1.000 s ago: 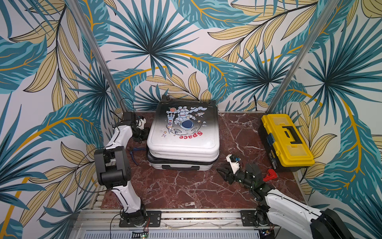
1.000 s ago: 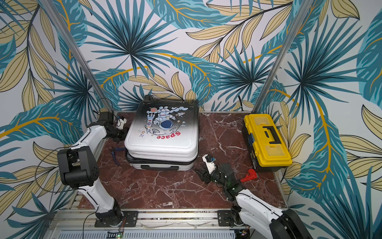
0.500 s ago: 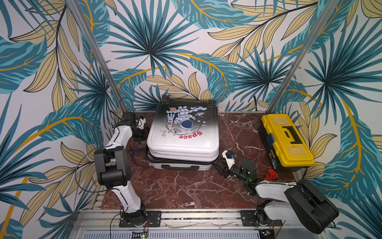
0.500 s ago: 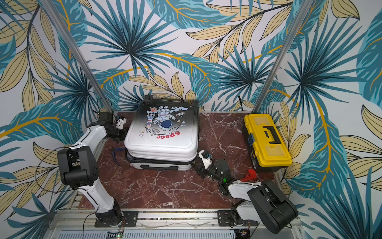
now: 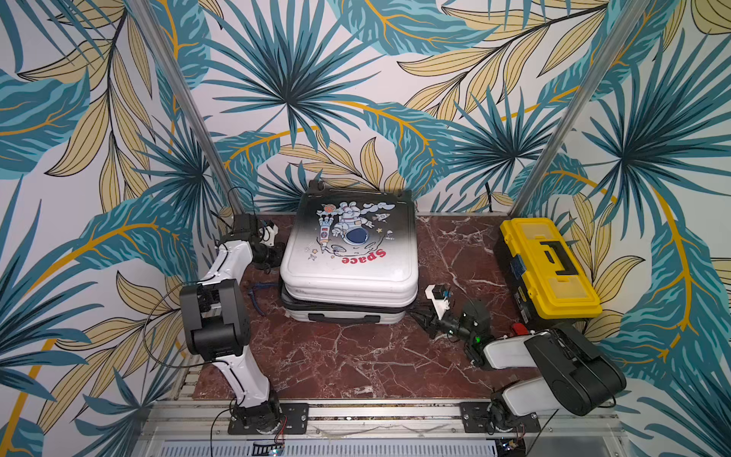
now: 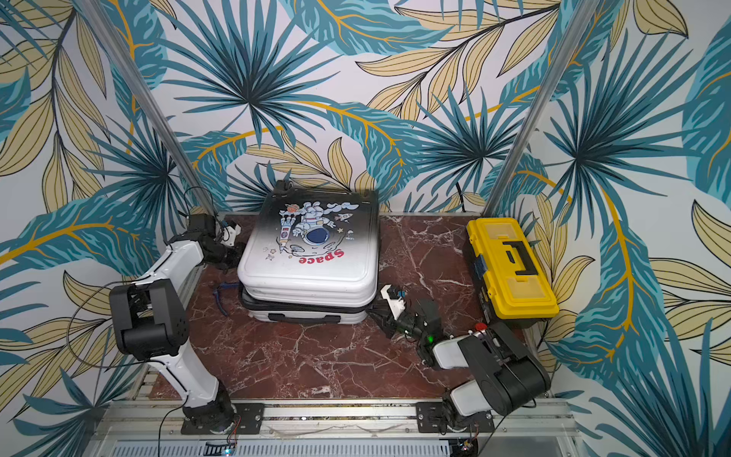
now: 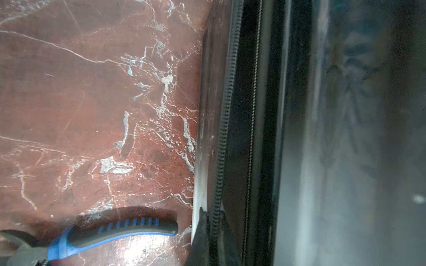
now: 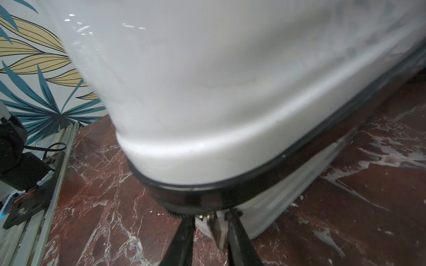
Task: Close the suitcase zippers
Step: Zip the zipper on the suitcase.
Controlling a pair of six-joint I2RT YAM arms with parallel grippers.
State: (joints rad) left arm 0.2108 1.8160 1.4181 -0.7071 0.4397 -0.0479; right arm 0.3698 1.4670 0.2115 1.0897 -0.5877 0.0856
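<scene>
Bright, even top views; wrist views dim, suitcase (image 8: 207, 80) shell blurred, glary

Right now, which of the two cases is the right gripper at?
The astronaut-print suitcase: the right gripper sits at its front corner seam. The yellow toolbox stands apart, untouched.

Suitcase (image 6: 308, 257) lying flat, left gripper (image 6: 236, 253) at its left flank, right gripper (image 6: 375, 311) at its near right corner, yellow toolbox (image 6: 510, 269) farther right.
</scene>
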